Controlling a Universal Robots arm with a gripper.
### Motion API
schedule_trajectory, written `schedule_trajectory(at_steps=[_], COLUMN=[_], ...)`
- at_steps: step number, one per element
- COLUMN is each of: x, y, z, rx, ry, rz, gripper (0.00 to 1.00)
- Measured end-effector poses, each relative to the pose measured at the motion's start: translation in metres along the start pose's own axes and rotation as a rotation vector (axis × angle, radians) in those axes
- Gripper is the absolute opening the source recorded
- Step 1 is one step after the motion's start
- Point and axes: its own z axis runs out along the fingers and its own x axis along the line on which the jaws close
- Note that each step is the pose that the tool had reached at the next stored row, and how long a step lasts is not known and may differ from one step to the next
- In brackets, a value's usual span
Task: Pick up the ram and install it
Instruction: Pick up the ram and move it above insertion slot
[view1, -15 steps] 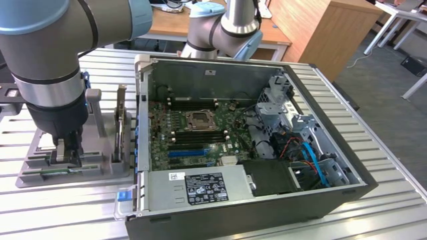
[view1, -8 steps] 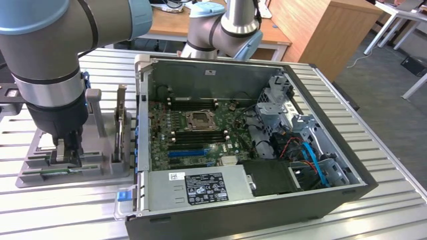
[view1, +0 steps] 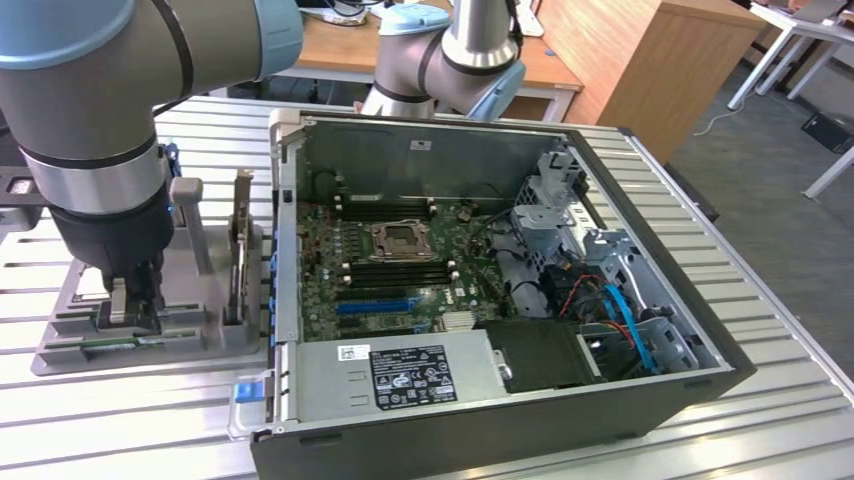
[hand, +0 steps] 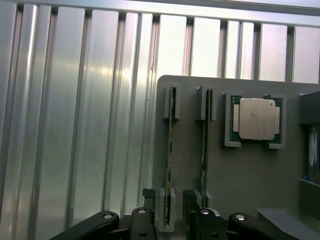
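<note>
**Open gripper placed over the ram in its holder**

The black two-finger gripper (view1: 130, 308) of the grey and blue robot arm (view1: 94, 120) is low over a flat grey plastic holder plate (hand: 240, 175). In the exterior view this plate lies on the ribbed aluminium table (view1: 787, 330), at the left of the open black computer case (view1: 441, 125).

The ram (hand: 170, 140), a long thin green circuit-board stick, stands on its edge in two grey slotted posts, next to the border of the plate. The fingers (hand: 191, 202) are partly open, one on each side of the near end of the ram. They do not press on it and hold nothing.

A second green stick (hand: 204, 145) stands parallel just beside the ram. After it, a square silver processor chip (hand: 256, 118) lies flat in its own grey frame
</note>
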Motion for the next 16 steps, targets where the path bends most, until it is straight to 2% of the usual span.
schedule_trajectory(at_steps=[6, 10, 16], x=[-0.0004, -0.0004, -0.0003], y=[0.0067, 0.0069, 0.0065], z=[0.0009, 0.001, 0.0078], rx=[-0.0001, 0.0, 0.0], ry=[0.0, -0.0001, 0.0], rz=[0.0, 0.0, 0.0], gripper=[0.36, 0.36, 0.36])
